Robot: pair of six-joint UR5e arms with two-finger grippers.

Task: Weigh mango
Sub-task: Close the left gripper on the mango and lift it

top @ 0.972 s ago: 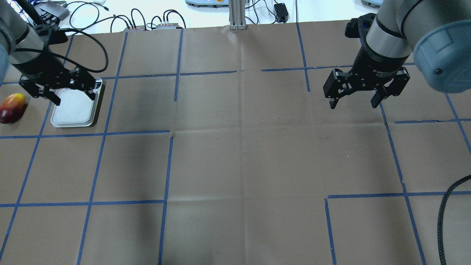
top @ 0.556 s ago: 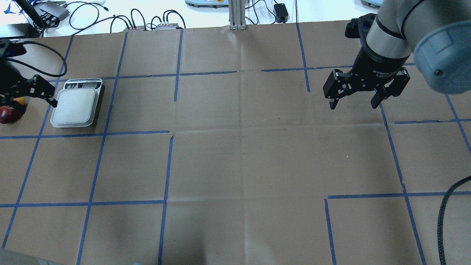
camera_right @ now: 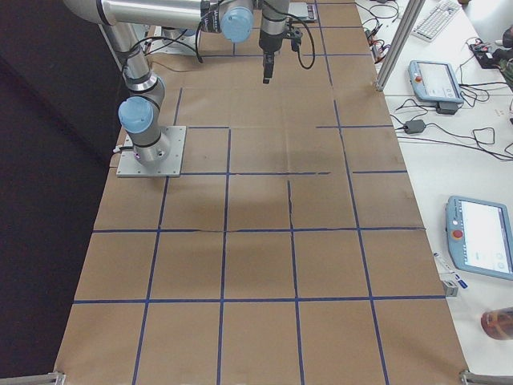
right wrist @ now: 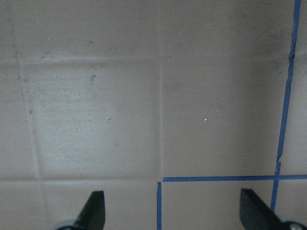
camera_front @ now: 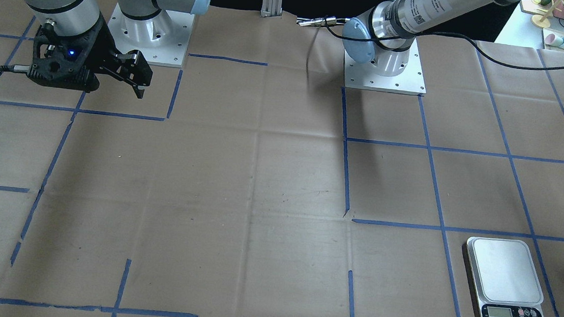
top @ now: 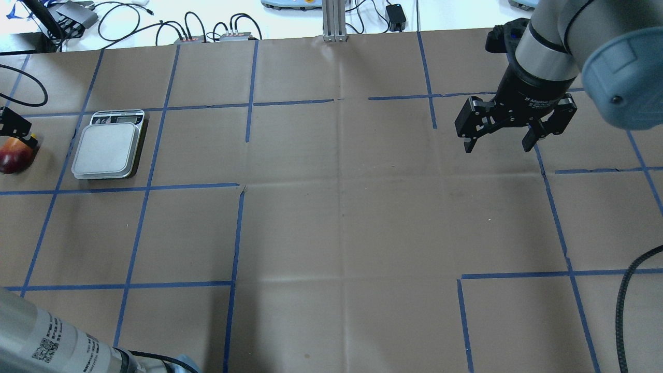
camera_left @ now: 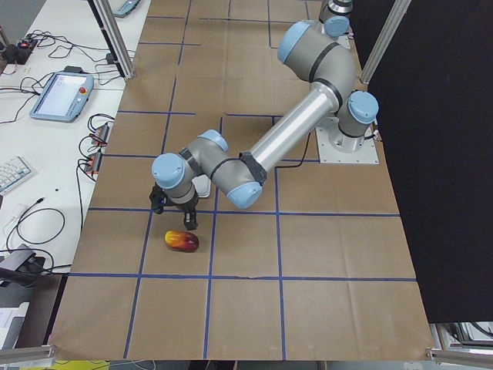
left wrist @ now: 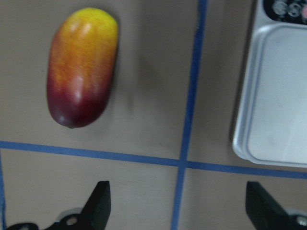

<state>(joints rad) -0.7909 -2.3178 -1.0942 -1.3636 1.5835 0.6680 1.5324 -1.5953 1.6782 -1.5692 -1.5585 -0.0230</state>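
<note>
so the mango [left wrist: 82, 67] is found lying on the desk [top: 336, 233] far left, just beside the bare scale [left wrist: 276, 96], with the left hand [left wrist: 180, 206] held wide open nearby, probably to be dropped over it, and the right hand [top: 497, 146] parked open, well clear.

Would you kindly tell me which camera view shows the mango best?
The left wrist-mounted view: the mango lies whole, close and unobstructed there. Exterior left shows it whole but small; the overhead and front-facing views cut it at their edges; exterior right and the right wrist view miss it.
</note>
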